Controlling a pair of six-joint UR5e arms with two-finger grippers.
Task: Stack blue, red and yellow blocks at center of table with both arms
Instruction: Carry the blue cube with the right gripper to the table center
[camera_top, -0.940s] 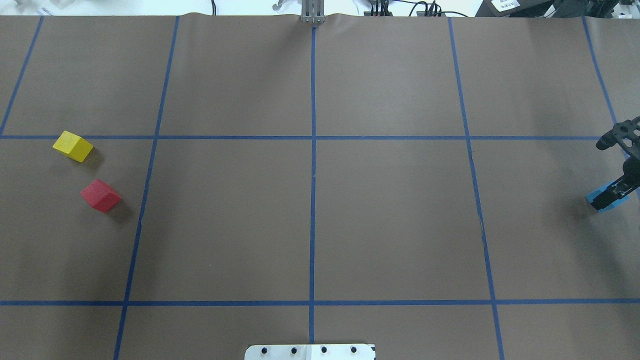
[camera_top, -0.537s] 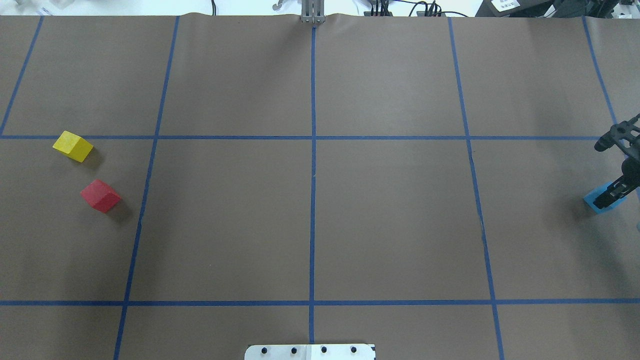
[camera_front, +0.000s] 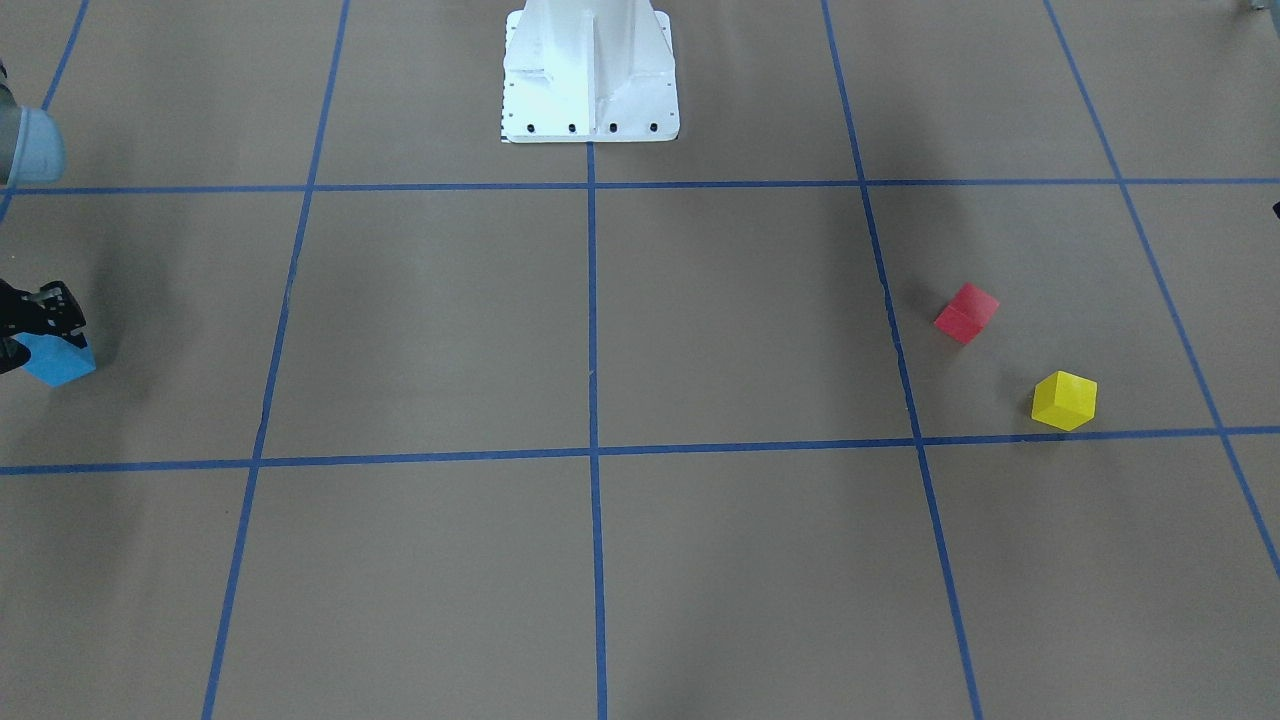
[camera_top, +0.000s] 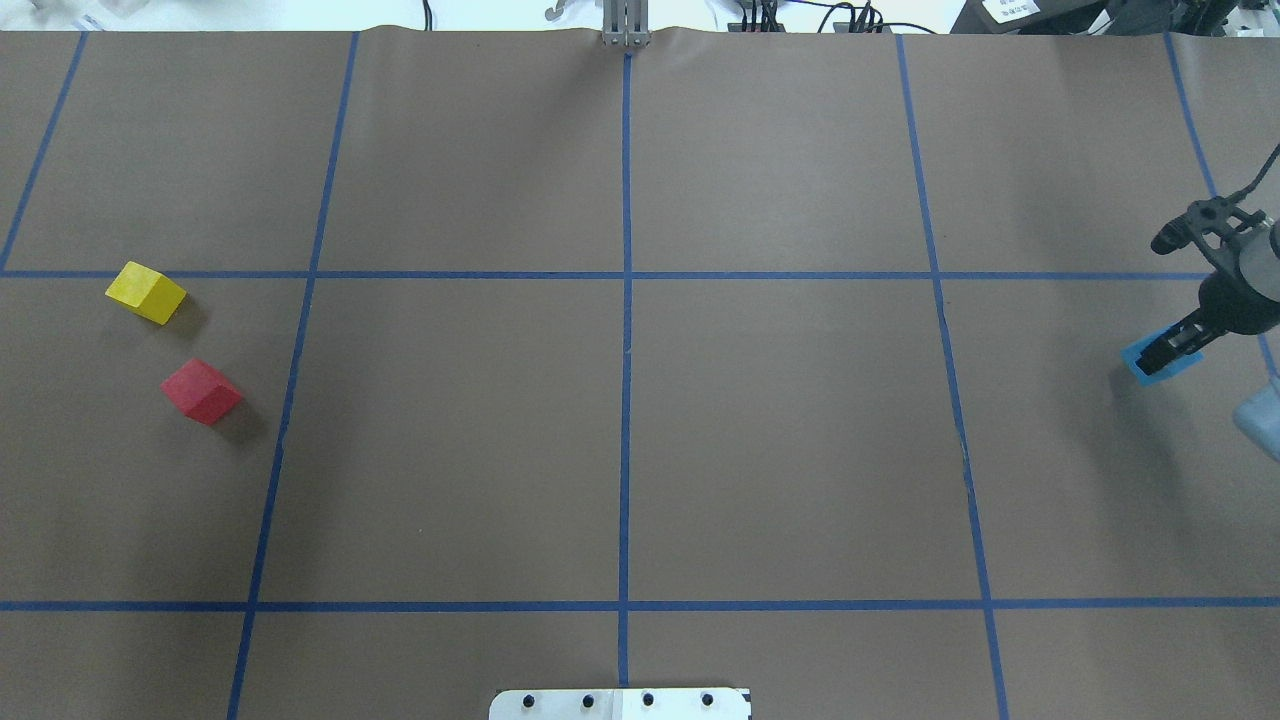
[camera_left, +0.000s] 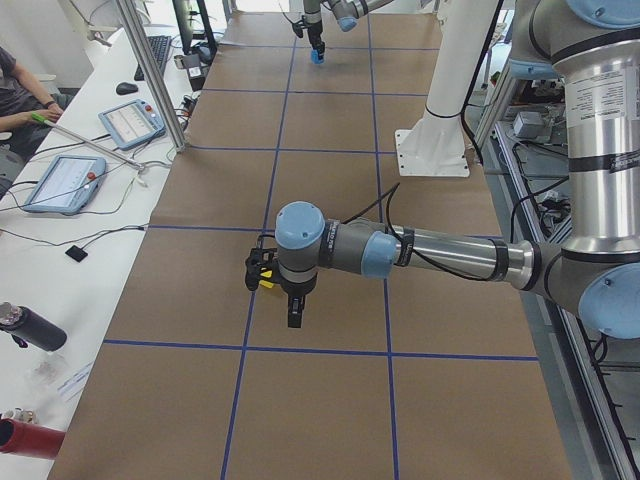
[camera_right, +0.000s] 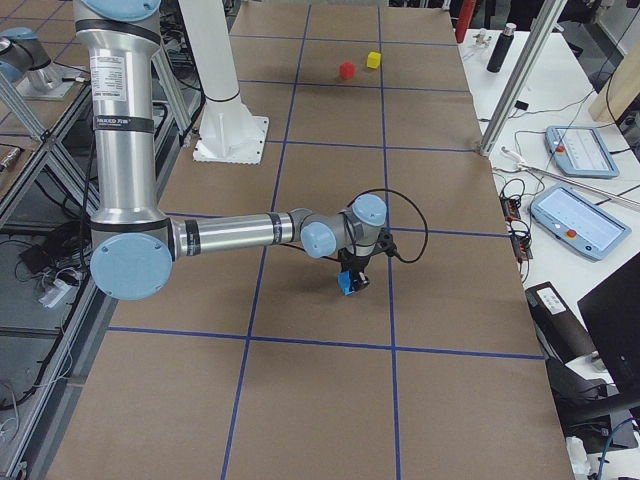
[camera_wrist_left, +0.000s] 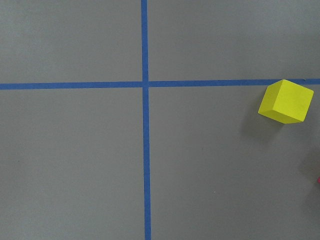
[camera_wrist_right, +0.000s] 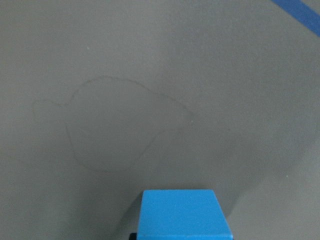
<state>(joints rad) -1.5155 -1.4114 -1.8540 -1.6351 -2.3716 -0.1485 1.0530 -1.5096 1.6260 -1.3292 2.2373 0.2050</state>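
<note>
Right gripper (camera_top: 1172, 347): fingers closed on the blue block (camera_top: 1150, 364), gripping it from above. In the right wrist view only the block's top shows, at the bottom edge, and the fingers are out of frame. The shadow beside the block suggests it is raised a little off the paper, but I cannot confirm this from these angles.

Position: the block is far out on the robot's right side of the table (camera_top: 780, 450), just inside the outer right tape line. The stacking spot on the central tape line (camera_top: 626, 400) lies well away toward the robot's left. The carry is therefore a long sideways move over bare paper. The block is a cube, so it has no long axis. It hangs turned at an angle to the grid.

The red block (camera_top: 201, 391) and yellow block (camera_top: 146, 292) sit near each other but apart, far out on the robot's left. The left arm is much the nearer one for both.

Left gripper (camera_left: 293, 312): seen only from the side. It hangs near the yellow block, and I cannot tell whether it is open or closed. Its wrist view shows the yellow block at the right edge and no fingers.
</note>
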